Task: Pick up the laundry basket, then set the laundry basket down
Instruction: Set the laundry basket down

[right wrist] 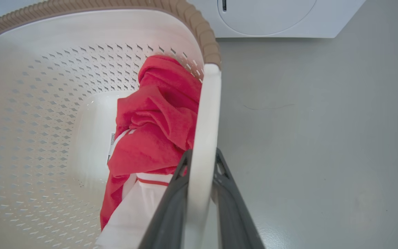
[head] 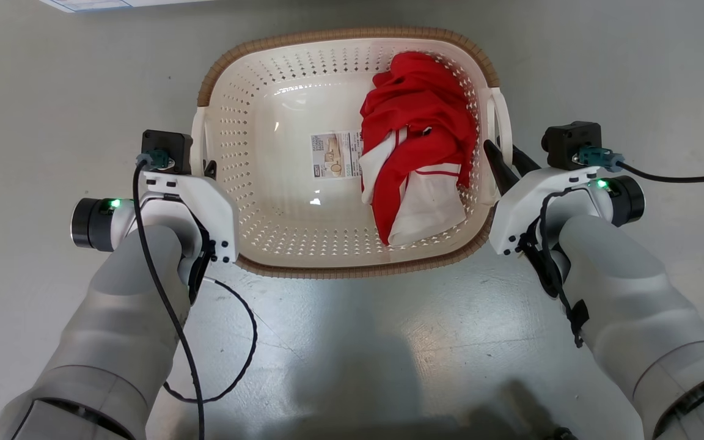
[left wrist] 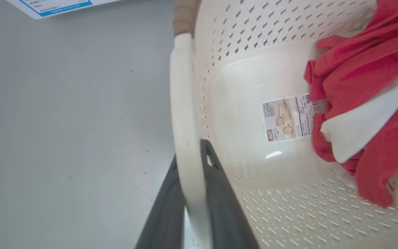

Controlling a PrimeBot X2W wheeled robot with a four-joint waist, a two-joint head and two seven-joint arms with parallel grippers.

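We've got the cream-white perforated plastic laundry basket (head: pixel 254 122) with brown woven-look rim (head: pixel 352 32) dead centre between our left gripper (left wrist: pixel 190 155) and right gripper (right wrist: pixel 202 152), long axis running one to the other, each one clamped tight on a white end handle (left wrist: pixel 181 86).

Grey forearms (head: pixel 126 293), white wrist housings (head: pixel 196 201), black cables (head: pixel 162 305), green lights (head: pixel 115 203); dark fingers (left wrist: pixel 219 193)
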